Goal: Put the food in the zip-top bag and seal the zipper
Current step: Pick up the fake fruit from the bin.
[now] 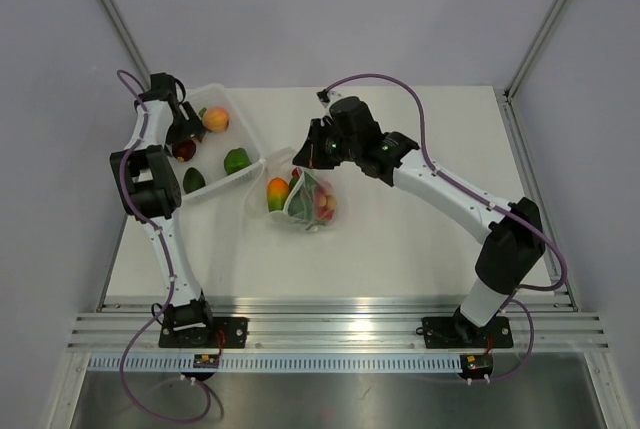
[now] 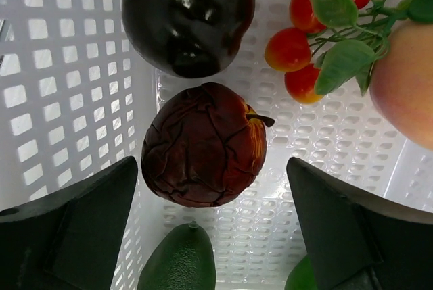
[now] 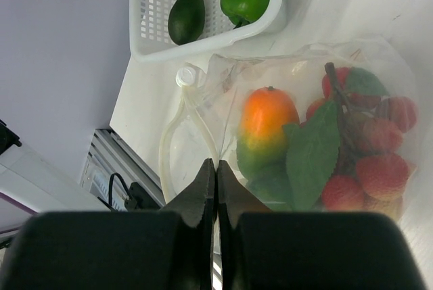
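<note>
The zip-top bag (image 1: 322, 211) lies mid-table, with an orange-green mango (image 3: 266, 126), a leaf and red lychees (image 3: 369, 172) inside. Its zipper (image 3: 172, 142) bows open in a loop at the mouth. My right gripper (image 3: 216, 163) is shut on the bag's mouth edge, also seen from above (image 1: 303, 171). My left gripper (image 2: 213, 168) hangs open inside the white tray (image 1: 250, 134), its fingers (image 2: 81, 222) on either side of a wrinkled dark red fruit (image 2: 203, 145). More food lies around it: a dark purple fruit (image 2: 186, 16), small red-orange fruits with leaves (image 2: 298, 50), a peach (image 2: 406, 90) and an avocado (image 2: 177, 263).
A green pepper (image 1: 236, 160) and the avocado (image 1: 194, 180) sit near the tray's front wall, next to the bag. The tray's perforated side wall (image 2: 40, 80) is close on the left gripper's left. A metal rail (image 1: 330, 329) runs along the near table edge.
</note>
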Tool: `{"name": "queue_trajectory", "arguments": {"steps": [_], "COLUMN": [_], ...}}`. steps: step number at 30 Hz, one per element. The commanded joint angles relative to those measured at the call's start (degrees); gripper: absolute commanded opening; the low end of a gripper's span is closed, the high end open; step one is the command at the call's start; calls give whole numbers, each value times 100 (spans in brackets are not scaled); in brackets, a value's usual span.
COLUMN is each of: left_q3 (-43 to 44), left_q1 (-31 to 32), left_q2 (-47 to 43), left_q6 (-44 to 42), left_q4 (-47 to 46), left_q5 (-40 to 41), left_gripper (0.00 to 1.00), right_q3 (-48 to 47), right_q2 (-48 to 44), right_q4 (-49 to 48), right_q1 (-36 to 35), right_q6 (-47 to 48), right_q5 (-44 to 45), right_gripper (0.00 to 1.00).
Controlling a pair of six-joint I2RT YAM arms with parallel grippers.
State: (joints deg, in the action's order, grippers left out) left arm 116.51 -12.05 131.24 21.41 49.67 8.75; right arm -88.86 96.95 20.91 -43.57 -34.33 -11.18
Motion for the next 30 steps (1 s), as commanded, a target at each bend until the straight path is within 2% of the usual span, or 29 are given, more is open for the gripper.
{"name": "queue_trajectory", "arguments": {"steps": [1, 3, 12, 17, 18, 21, 24, 30], "left_q3": [3, 74, 232, 171, 136, -93, -444, -1472], "left_q1": [1, -16, 10, 80, 107, 159, 247, 563], "left_q2": [7, 68, 262, 51, -115, -544, -967, -2364], "left_q6": [-40, -23, 118, 127, 153, 232, 293, 303], "left_q4": [-212, -195, -168, -115, -133, -221, -309, -440], "left_q5": [-251, -295, -348, -278, -260, -304, -260, -234], "left_gripper": [95, 94, 78, 51, 42, 29, 27, 27], "right_q3": [-342, -351, -290, -281, -281, -281, -237, -149], "right_q2": [35, 26, -35, -71, -71, -71, -97, -132], "right_q4": [-131, -113, -87, -78, -78, -78, -113, -140], "right_q1": [-55, -55, -46, -46, -55, -55, -55, -55], "right_q6": [14, 14, 49, 58, 58, 31, 5, -13], "right_q5": [-77, -69, 11, 37, 37, 28, 28, 46], "right_gripper": [4, 4, 4, 4, 4, 4, 4, 4]}}
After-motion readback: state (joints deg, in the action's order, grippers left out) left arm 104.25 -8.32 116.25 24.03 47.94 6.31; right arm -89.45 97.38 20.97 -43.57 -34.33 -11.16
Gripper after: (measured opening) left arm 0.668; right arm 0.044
